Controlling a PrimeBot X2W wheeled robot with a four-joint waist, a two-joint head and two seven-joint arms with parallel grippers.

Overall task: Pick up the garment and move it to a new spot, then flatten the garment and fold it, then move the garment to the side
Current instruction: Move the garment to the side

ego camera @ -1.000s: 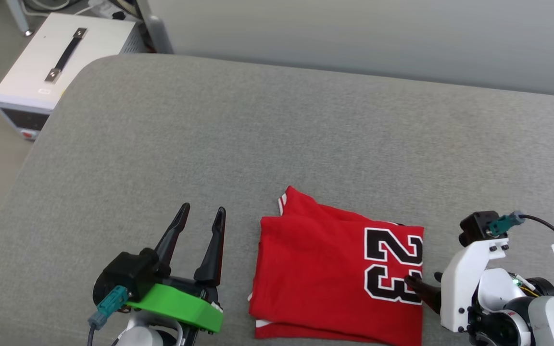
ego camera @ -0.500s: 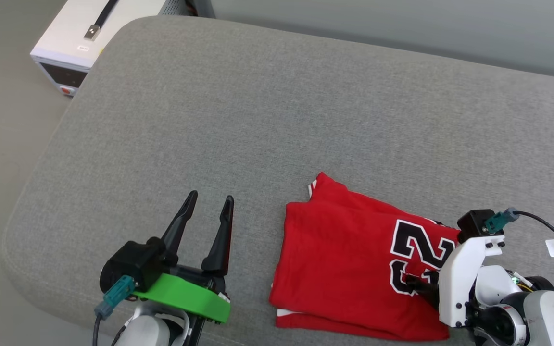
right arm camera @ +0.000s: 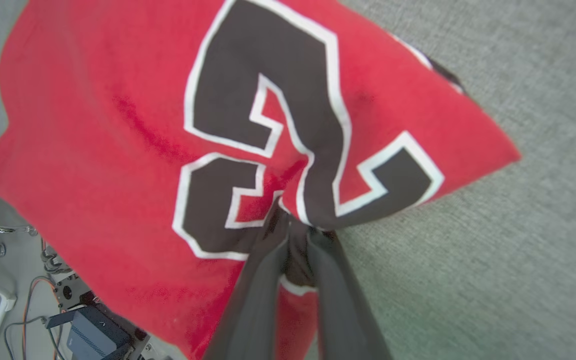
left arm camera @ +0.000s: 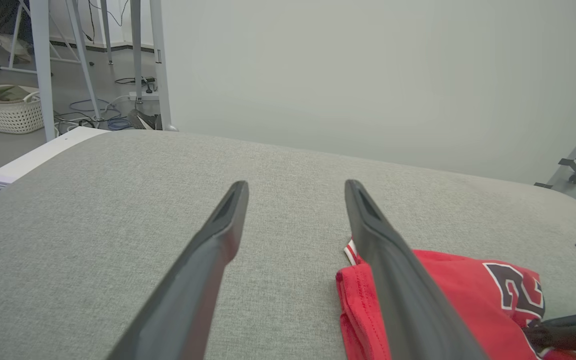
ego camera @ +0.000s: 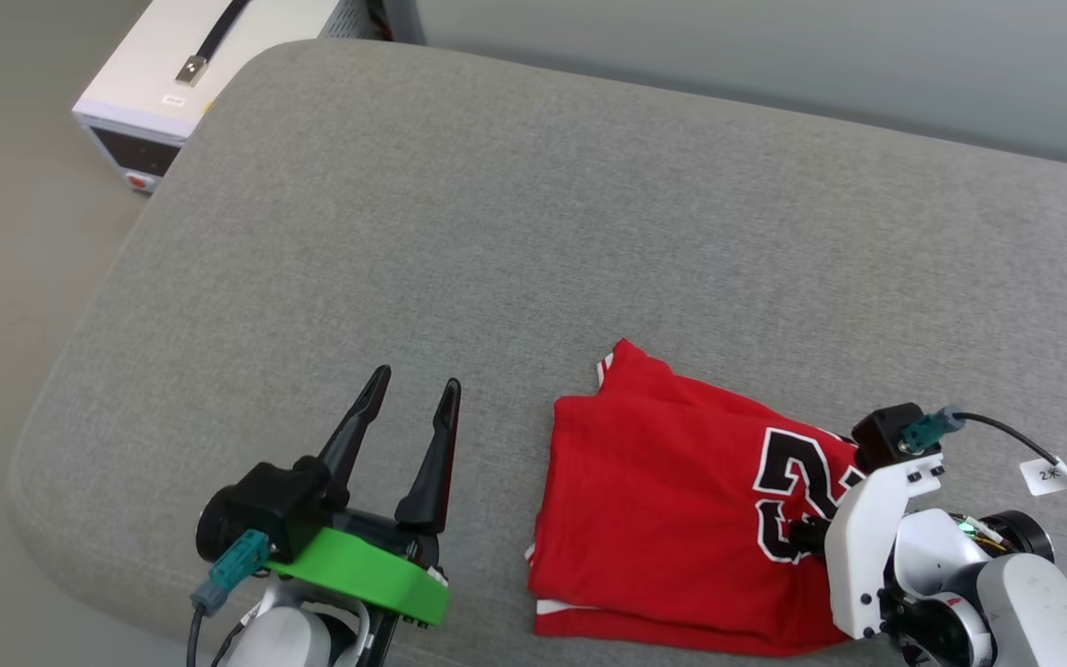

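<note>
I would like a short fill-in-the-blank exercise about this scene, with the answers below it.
1. The right gripper is shut on the garment, whose main colour is ____.
2. The left gripper, beside the garment, is ____ and holds nothing.
3. The white box stands off the grey cushion, on the robot's ____ side.
Answers: red; open; left.

The jersey T-shirt (ego camera: pixel 672 519) lies folded into a rough rectangle, several layers thick, on the near right part of the grey upholstered cushion (ego camera: pixel 496 232). It is red, with large black numerals (ego camera: pixel 788 486) outlined in white facing up along its right side. A corner with red-and-white stripe trim (ego camera: pixel 602 369) pokes out at the far left, and a white edge (ego camera: pixel 554 607) shows under the near left corner. The right tool (right arm camera: pixel 295 227) pinches its right edge at the numerals, where the cloth puckers.
</note>
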